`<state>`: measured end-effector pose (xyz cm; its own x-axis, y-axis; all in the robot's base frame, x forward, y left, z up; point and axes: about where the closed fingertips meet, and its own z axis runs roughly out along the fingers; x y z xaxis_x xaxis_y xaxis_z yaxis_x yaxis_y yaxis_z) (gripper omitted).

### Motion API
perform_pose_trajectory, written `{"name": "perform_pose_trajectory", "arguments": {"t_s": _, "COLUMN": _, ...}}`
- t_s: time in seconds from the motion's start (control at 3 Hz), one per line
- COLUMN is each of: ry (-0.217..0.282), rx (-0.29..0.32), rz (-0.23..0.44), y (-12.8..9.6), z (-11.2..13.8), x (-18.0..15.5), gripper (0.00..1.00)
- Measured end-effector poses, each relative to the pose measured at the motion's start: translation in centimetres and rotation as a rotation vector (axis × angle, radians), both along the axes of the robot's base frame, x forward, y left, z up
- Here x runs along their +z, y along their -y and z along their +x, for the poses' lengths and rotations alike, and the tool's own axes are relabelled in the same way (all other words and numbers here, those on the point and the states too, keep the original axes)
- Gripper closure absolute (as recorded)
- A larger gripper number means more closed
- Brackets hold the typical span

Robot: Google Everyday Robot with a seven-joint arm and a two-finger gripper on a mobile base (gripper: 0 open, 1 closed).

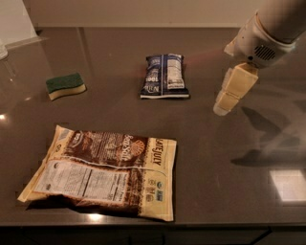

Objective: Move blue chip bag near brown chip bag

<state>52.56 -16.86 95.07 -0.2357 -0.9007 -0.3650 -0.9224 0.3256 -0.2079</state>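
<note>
Countertop (229, 191) dark, glossy; pale wall (143, 12) behind. I see gripper (228, 95) hanging right of blue bag (165, 75), not touching; it's open and empty. Front left lies brown bag (103, 172), well apart; sponge (66, 86) far left.

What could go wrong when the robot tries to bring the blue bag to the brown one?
1. The blue chip bag lies flat; the gripper, hanging to its right and apart from it, may slip on so flat a bag.
2. The brown chip bag lies close to the front edge of the table, so a careless set-down might push it off.
</note>
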Motion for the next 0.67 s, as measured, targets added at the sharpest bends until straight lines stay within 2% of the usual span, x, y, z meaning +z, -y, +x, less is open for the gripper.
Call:
{"name": "perform_pose_trajectory", "arguments": {"t_s": 0.33, "ry": -0.027, "rx": -0.084, "rz": 0.041, "y": -1.9, "z": 4.1, "x": -1.1, "gripper": 0.00}}
{"name": "perform_pose_trajectory", "arguments": {"t_s": 0.67, "ry": -0.062, "rx": -0.163, "rz": 0.066, "y": -4.6, "z": 7.0, "x": -2.2, "gripper": 0.00}}
